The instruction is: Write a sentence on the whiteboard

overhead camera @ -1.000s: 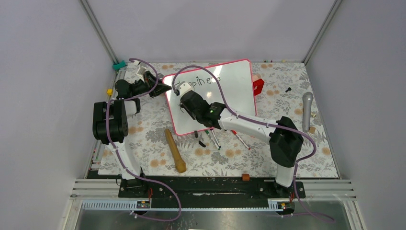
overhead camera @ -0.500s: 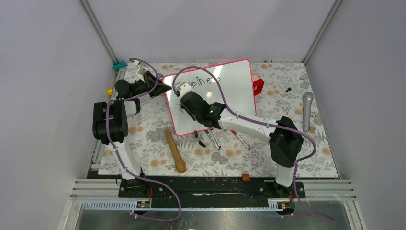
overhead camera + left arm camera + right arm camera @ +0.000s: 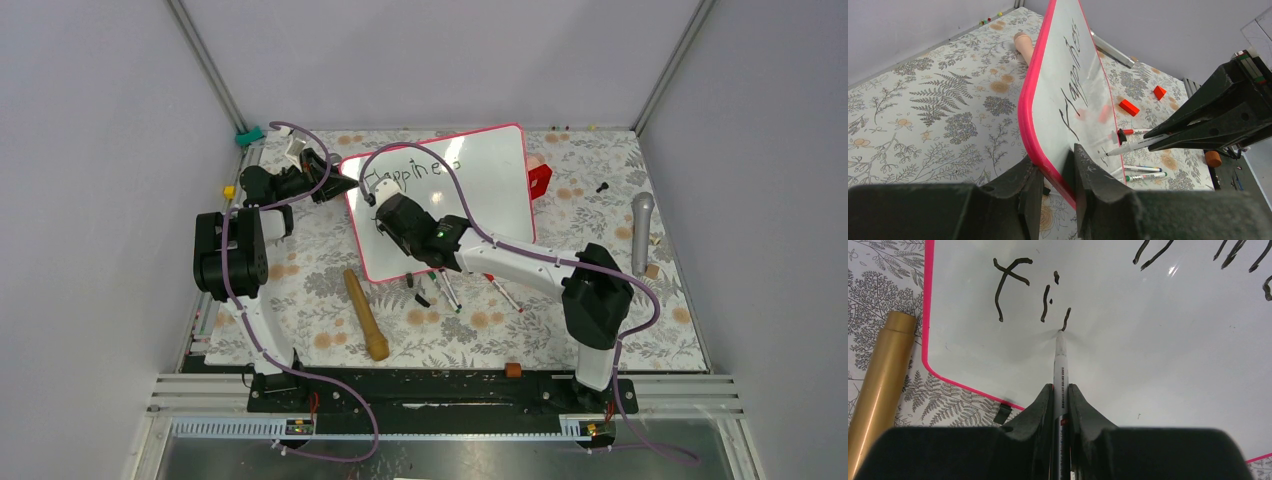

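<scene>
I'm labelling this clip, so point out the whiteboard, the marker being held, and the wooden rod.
whiteboard (image 3: 495, 190), top view, bare white surface right of the writing.
marker (image 3: 1061, 362), right wrist view, white barrel behind its tip.
wooden rod (image 3: 366, 318), top view, mid-shaft.

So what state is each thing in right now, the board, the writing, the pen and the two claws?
left gripper: shut on the whiteboard frame.
right gripper: shut on the marker.
whiteboard: held by one edge.
sentence: unfinished, second line barely begun.
marker: tip touching the whiteboard.
</scene>
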Motion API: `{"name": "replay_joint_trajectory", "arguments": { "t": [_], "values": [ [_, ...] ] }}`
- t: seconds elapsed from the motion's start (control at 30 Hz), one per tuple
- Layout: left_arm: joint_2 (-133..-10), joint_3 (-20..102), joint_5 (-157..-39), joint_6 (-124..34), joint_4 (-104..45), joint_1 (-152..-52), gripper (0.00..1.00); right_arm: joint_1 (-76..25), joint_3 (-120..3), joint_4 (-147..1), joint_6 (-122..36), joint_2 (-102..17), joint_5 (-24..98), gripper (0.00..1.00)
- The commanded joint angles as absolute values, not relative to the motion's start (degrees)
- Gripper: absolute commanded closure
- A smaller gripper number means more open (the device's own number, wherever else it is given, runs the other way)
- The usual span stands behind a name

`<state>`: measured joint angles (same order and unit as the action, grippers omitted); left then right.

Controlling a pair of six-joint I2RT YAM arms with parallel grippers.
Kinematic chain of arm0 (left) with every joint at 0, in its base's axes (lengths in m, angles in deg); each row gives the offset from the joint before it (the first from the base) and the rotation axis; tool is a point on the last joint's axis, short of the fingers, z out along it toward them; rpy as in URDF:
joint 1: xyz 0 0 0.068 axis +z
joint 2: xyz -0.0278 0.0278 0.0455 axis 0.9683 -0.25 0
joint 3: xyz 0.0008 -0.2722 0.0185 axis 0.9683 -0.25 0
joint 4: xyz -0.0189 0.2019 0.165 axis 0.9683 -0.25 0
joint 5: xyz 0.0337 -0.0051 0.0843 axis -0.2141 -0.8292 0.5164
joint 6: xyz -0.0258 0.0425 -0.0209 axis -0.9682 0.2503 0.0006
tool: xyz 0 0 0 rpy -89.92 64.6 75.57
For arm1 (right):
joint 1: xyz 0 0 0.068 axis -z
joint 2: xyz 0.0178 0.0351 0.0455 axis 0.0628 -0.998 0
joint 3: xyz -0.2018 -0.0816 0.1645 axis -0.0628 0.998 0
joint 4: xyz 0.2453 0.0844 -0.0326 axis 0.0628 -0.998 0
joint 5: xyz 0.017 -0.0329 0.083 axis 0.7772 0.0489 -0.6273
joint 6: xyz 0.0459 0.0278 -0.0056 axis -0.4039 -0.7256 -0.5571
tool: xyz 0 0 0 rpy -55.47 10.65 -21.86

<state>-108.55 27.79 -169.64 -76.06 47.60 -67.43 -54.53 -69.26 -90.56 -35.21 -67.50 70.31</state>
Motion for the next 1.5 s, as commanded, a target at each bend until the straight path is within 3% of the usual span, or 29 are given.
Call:
{"name": "replay_joint_trajectory", "arguments": {
  "t": [0.0,1.47],
  "values": [
    [-109.71,26.79,-184.64,-67.96,52.29,-68.67,1.00,-55.17,-69.88,-91.26,-35.81,-67.30,71.35,1.00],
    [-109.75,26.88,-184.71,-68.05,52.29,-68.67,1.00,-54.93,-78.44,-93.57,-32.36,-71.75,78.31,1.00]
  ]
}}
